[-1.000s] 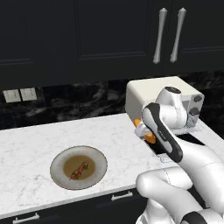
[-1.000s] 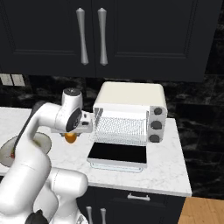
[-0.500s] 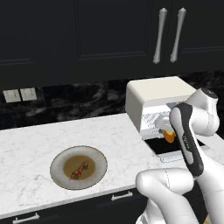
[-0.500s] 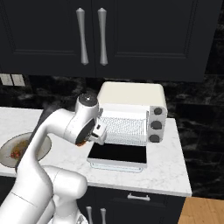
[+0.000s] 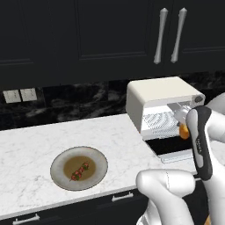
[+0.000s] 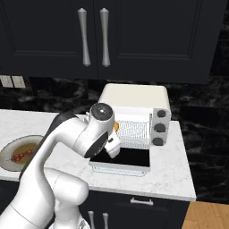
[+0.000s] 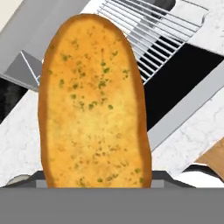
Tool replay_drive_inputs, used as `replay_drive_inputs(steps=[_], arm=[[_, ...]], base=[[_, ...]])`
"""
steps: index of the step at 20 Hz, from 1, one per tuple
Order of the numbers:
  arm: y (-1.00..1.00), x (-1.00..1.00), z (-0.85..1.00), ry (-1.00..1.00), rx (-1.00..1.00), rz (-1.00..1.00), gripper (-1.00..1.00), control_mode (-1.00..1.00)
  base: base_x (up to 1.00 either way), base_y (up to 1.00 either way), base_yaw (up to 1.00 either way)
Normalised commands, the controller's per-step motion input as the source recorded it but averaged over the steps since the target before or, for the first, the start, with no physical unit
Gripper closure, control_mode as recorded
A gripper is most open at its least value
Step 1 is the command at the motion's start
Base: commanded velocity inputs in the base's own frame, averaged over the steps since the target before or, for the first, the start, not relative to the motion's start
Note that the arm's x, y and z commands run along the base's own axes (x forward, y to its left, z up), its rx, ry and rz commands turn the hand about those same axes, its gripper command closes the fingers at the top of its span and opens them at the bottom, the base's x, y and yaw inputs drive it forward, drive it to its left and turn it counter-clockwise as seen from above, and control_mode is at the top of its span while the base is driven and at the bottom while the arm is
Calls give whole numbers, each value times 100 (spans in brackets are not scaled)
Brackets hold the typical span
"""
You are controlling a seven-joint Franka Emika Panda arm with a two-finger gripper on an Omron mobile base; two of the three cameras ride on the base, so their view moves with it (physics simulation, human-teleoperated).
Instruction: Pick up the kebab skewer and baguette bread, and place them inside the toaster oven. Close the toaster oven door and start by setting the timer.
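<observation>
Left base view. The oven [image 5: 163, 99] stands at right of centre on the white marble counter [image 5: 39, 145], its door [image 5: 169, 147] folded down flat and the wire rack [image 5: 160, 119] bare. At the oven's open mouth, right of frame, a sliver of the orange bread [image 5: 184, 131] shows beside the white arm. A plate [image 5: 79, 167] lies at lower left of centre with the skewer [image 5: 78, 171] on it, red and dark chunks along a thin stick. Two wall sockets [image 5: 19, 95] sit at far left; two cabinet handles [image 5: 169, 35] hang at upper right. No writing is legible.

Right base view. The oven [image 6: 134, 100] is at centre, its three dark knobs [image 6: 159, 127] stacked down its right side. The door [image 6: 123, 160] lies open below. The arm's wrist covers the oven's left front, and a bit of bread [image 6: 116, 126] peeks out beside it. The plate [image 6: 20, 152] with the skewer [image 6: 20, 155] is at the left edge.

Hand view. The bread [image 7: 94, 103], a herb-flecked golden oval, stands lengthwise up the frame, clasped at its lower end in the gripper [image 7: 94, 177]. Behind it lie the rack [image 7: 151, 30] at top and the dark door glass [image 7: 175, 81] at right.
</observation>
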Motion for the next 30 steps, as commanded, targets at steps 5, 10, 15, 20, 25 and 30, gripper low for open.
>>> replay_drive_inputs(steps=[5,10,15,20,25,30], arm=[[-50,6,17,0,17,-46,100,-100],[-24,19,10,0,23,-29,100,-100],[-1,20,0,-7,20,-11,100,-100],[0,28,0,-23,4,-4,100,-100],[4,28,0,-12,0,0,100,-100],[0,52,-1,0,0,0,100,-100]], base=[[0,0,0],[0,0,0],[0,0,0],[0,0,0],[0,0,0],[0,0,0]])
